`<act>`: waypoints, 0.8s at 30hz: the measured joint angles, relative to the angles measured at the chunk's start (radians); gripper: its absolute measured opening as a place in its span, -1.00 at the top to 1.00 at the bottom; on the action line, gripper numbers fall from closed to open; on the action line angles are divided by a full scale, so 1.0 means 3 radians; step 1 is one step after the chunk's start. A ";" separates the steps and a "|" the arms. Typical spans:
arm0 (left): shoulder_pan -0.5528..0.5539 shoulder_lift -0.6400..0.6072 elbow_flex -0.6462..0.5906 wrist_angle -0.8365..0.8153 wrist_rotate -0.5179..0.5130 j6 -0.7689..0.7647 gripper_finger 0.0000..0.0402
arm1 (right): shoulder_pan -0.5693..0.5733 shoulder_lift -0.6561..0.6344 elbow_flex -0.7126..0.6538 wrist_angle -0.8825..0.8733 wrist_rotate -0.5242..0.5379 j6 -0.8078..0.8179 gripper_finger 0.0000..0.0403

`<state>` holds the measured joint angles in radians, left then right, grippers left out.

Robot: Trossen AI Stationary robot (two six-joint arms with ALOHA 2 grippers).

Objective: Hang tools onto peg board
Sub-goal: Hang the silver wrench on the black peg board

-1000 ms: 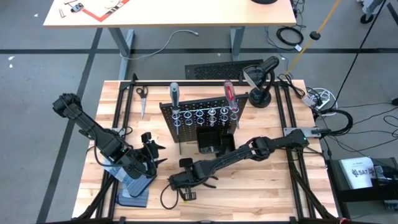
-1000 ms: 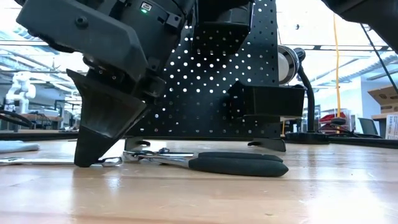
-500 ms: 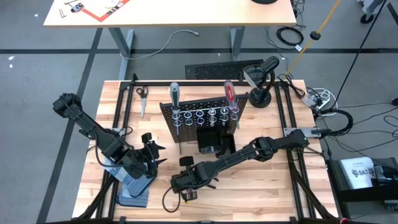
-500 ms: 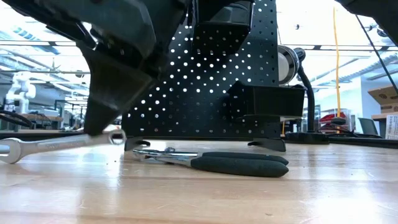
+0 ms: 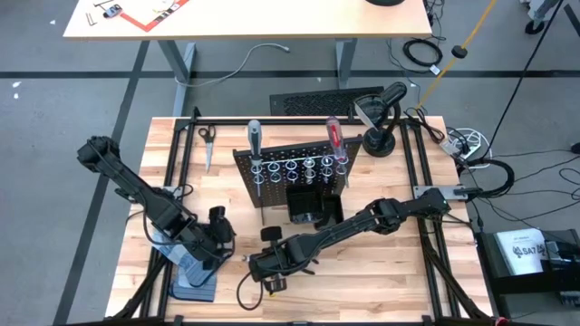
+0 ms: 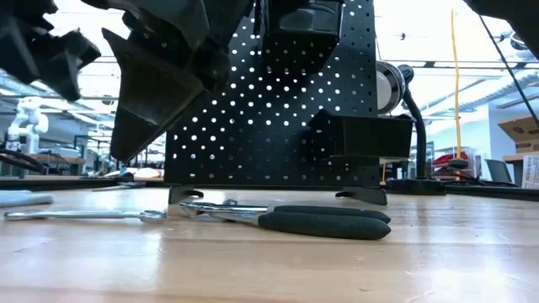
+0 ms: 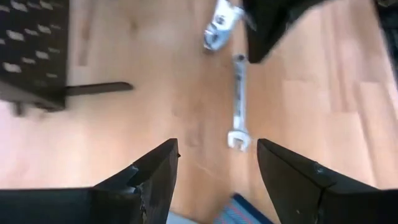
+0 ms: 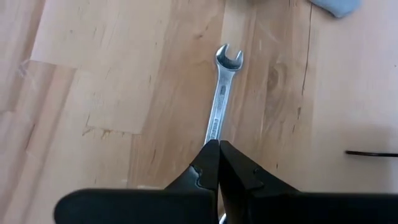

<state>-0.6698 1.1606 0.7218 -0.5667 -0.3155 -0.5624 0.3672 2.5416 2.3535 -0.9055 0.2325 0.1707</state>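
Right wrist view: your right gripper [image 8: 214,144] is closed, empty, above the flat wrench [image 8: 221,99]; reopen and regrasp. Left gripper [image 7: 217,158] gapes empty.

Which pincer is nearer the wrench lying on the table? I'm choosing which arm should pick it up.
Right. The right pincer is shut directly over the wrench's near end. The left pincer is open beside it, a short way off its other end.

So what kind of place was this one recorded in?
Probably a robotics lab or workshop: a wooden table carrying a black peg board with screwdrivers stands on a grey floor, cables trail beside it, and the low view shows a large open room with more benches behind.
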 joint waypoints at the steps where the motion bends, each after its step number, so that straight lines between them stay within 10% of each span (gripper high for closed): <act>1: 0.0012 0.0000 -0.0039 0.0065 0.0055 0.0024 -0.14 | 0.0000 -0.0001 0.0000 0.0020 0.0000 0.0000 1.00; 12: 0.0081 0.0194 -0.0250 0.0629 0.0471 0.0236 -0.14 | 0.0001 0.0024 0.0009 0.0350 0.0010 0.0001 0.96; 24: 0.0241 0.0621 -0.0250 0.0902 0.0610 0.0246 -0.14 | -0.0003 0.0141 0.0008 0.0497 0.0093 0.0001 0.33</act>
<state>-0.5975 1.3468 0.6468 -0.2962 -0.1326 -0.4885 0.3661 2.5838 2.3560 -0.7564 0.2604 0.1711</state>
